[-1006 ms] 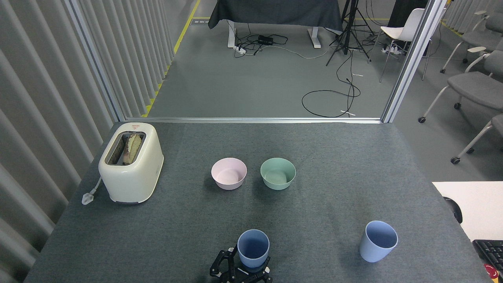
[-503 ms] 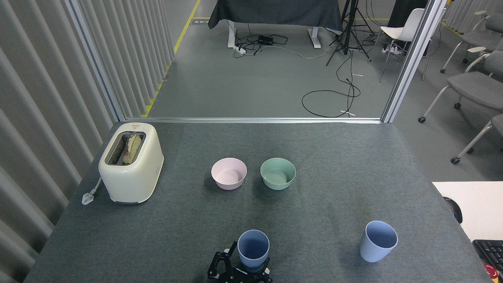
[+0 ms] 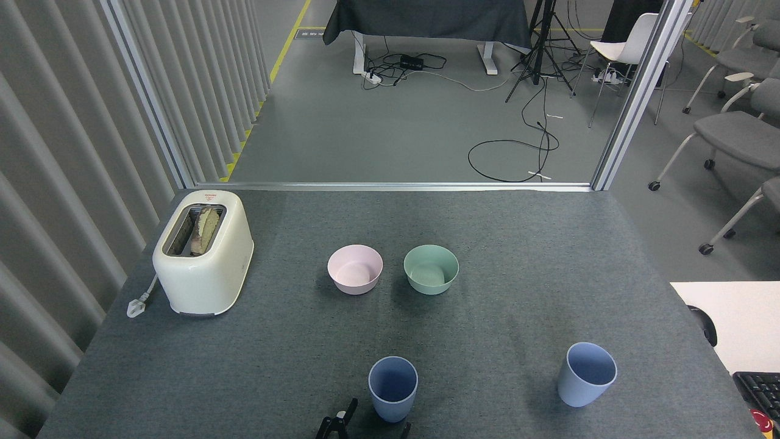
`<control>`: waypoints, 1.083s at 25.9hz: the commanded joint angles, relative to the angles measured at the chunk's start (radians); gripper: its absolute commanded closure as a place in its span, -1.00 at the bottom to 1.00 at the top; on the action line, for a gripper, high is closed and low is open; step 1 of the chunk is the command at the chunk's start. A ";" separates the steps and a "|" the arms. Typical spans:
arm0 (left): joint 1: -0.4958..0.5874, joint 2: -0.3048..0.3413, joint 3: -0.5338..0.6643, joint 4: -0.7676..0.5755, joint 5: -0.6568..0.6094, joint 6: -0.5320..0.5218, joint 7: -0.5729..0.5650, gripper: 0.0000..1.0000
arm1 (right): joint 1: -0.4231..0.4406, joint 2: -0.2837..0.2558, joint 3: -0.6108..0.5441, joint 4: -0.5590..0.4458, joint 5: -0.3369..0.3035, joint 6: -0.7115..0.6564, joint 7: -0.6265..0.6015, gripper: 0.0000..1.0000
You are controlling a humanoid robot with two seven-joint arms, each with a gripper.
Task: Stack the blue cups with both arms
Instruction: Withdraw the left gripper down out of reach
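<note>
cups (image 3: 393,388) (image 3: 586,374) upright, well apart; left gripper (image 3: 359,425) jaws spread below nearer one

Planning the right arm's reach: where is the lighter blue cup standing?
In the head view, the lighter blue cup stands upright at the table's near right, apart from the other blue cup.

Looks like a robotics lab or test space set up inside an office building. The grey-felted bench (image 3: 524,256) sits in a bay framed by aluminium posts (image 3: 640,91), with ribbed grey wall panels (image 3: 67,152) on one side. Beyond it: carpet floor, loose cables (image 3: 518,152), a tripod (image 3: 542,49), a power strip (image 3: 373,77), rolling office chairs (image 3: 731,134) and a keyboard (image 3: 762,390) on a side desk.
</note>
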 commanded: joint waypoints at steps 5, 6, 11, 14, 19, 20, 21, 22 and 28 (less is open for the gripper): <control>0.209 0.074 0.146 -0.238 0.029 -0.005 -0.002 -1.00 | 0.022 0.000 -0.012 -0.002 0.001 0.014 -0.007 -1.00; 0.237 0.091 0.172 -0.269 0.058 -0.008 -0.002 -1.00 | 0.033 0.000 -0.017 -0.002 0.001 0.018 -0.015 -1.00; 0.307 0.152 0.252 -0.342 0.234 -0.011 -0.004 -1.00 | 0.072 -0.011 -0.074 0.000 0.003 -0.002 -0.027 -1.00; 0.314 0.186 0.338 -0.344 0.248 -0.022 -0.002 -1.00 | 0.072 -0.020 -0.135 0.008 0.001 -0.011 -0.026 -1.00; 0.347 0.209 0.461 -0.342 0.251 -0.203 -0.001 -1.00 | 0.029 -0.058 -0.207 0.060 0.000 -0.055 -0.021 -1.00; 0.347 0.208 0.471 -0.341 0.254 -0.220 -0.001 -1.00 | 0.006 -0.063 -0.212 0.080 -0.002 -0.055 -0.018 -1.00; 0.347 0.208 0.479 -0.338 0.256 -0.223 -0.001 -1.00 | -0.017 -0.066 -0.212 0.104 -0.002 -0.052 -0.013 -1.00; 0.347 0.208 0.482 -0.335 0.256 -0.222 -0.001 -1.00 | -0.046 -0.069 -0.212 0.132 -0.002 -0.052 -0.006 -1.00; 0.350 0.200 0.484 -0.322 0.257 -0.217 -0.001 -1.00 | -0.228 -0.071 -0.212 0.262 0.001 -0.049 0.083 -1.00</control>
